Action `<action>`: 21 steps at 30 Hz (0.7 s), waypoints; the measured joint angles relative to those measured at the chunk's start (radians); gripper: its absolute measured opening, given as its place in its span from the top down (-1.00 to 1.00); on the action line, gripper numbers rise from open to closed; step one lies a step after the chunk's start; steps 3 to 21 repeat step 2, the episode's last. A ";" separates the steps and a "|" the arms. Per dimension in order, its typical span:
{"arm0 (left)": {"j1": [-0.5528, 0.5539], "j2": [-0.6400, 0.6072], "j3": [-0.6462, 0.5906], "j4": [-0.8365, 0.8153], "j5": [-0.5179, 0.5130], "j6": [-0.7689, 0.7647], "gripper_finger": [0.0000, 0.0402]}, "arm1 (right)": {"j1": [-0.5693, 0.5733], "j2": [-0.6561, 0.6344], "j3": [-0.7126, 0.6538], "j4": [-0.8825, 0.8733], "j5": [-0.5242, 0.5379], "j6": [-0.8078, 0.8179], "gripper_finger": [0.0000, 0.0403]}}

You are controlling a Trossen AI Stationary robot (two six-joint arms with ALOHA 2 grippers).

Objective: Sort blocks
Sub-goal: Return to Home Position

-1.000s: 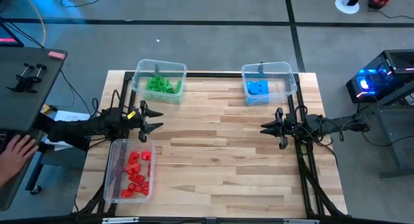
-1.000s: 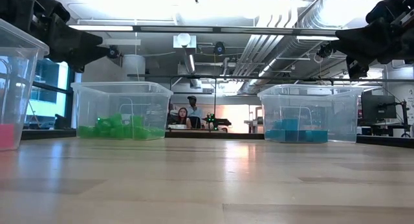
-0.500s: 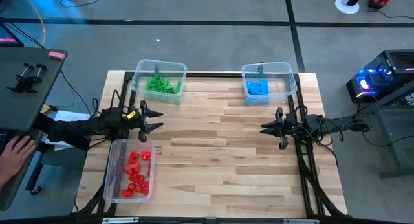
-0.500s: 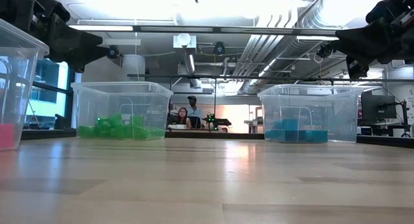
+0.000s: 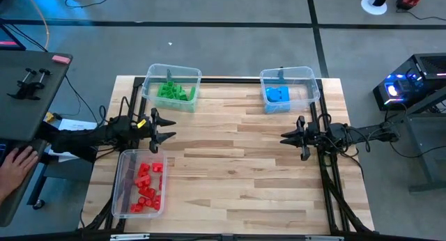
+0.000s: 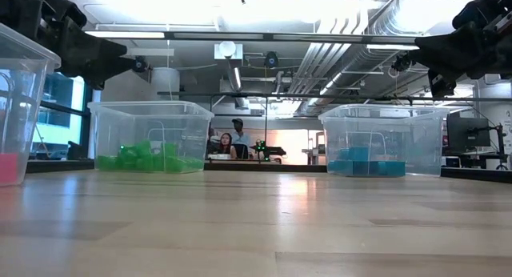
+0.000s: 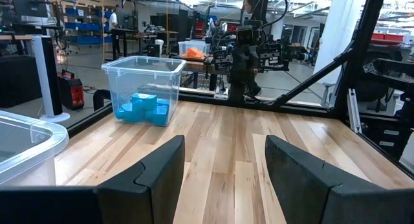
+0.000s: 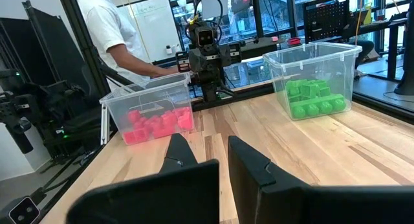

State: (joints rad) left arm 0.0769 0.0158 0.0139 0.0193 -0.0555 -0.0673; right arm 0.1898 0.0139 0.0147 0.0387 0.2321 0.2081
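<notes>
Nothing had moved since a second before: the left gripper and right gripper hung over opposite table edges, jaws apart, holding nothing. Green blocks, blue blocks and red blocks lay in separate clear bins.

Green blocks lay heaped in a bin near the left gripper. Red blocks lay loose just beside it. Blue blocks lay piled near the right gripper.

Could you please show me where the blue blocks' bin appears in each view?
High view: the bin stands top right on the table.
Low view: bin, right of centre.
Left wrist view: bin, near the right arm.
Right wrist view: absent.
Shared landmark: the wooden table.
</notes>
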 joint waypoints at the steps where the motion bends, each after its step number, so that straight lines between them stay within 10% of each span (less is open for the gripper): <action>1: 0.000 0.000 0.000 0.000 0.000 0.000 0.01 | 0.000 0.000 0.000 0.000 0.000 0.000 1.00; 21: 0.000 0.000 0.000 0.000 0.000 0.000 0.01 | 0.000 0.000 0.000 0.000 0.000 0.000 1.00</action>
